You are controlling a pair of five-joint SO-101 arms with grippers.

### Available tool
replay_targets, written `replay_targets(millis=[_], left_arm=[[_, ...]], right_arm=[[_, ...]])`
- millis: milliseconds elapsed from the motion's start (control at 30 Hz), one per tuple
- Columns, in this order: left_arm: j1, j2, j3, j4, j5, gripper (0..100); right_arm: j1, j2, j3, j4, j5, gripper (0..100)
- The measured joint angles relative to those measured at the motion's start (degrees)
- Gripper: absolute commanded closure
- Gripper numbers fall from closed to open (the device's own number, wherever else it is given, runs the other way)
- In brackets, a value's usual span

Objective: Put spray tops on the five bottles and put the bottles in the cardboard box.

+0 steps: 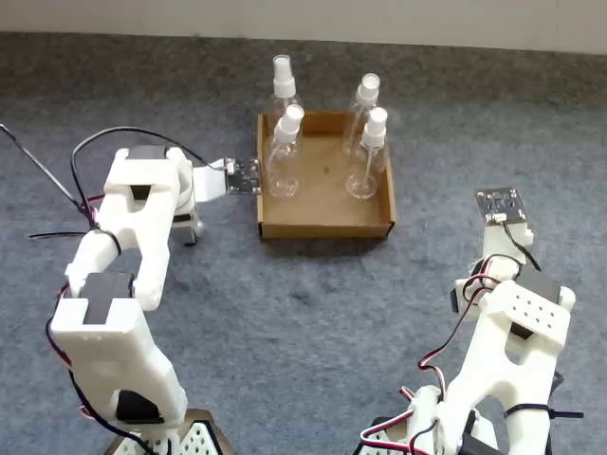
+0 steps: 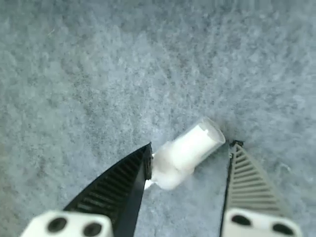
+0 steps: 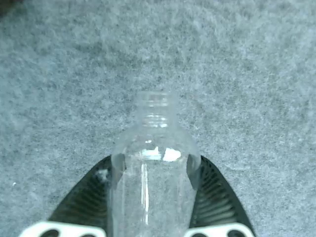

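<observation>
Left wrist view: the left gripper hangs wide open over the carpet. The spray top lies on its side between the jaws, its thick end against the tip of the dark finger and its other end just short of the grey one. Right wrist view: the right gripper is clamped on the sides of an uncapped bottle, the open neck reaching past the fingertips. In the high view, four capped bottles stand at the box.
</observation>
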Motion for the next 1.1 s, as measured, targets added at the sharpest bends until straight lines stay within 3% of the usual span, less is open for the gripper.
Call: replay_targets(millis=[200,433,567,800,1100], left_arm=[[0.4,0.0,2.5,-0.5,0.0,95],[0.4,0.0,2.6,-0.5,3.5,97],[0.4,0.1,0.4,3.4,16.5,97],[0.4,0.0,-9.6,15.5,48.7,97],[1.3,0.0,-10.0,16.5,71.6,97]], right_arm=[[0.0,0.0,0.0,0.0,0.0,99.5],[0.0,0.0,0.0,0.0,0.0,99.5],[-0.1,0.0,0.0,0.0,0.0,99.5],[-1.6,0.3,0.1,-6.0,0.0,99.5],[-2.3,0.3,8.4,-19.5,0.0,99.5]])
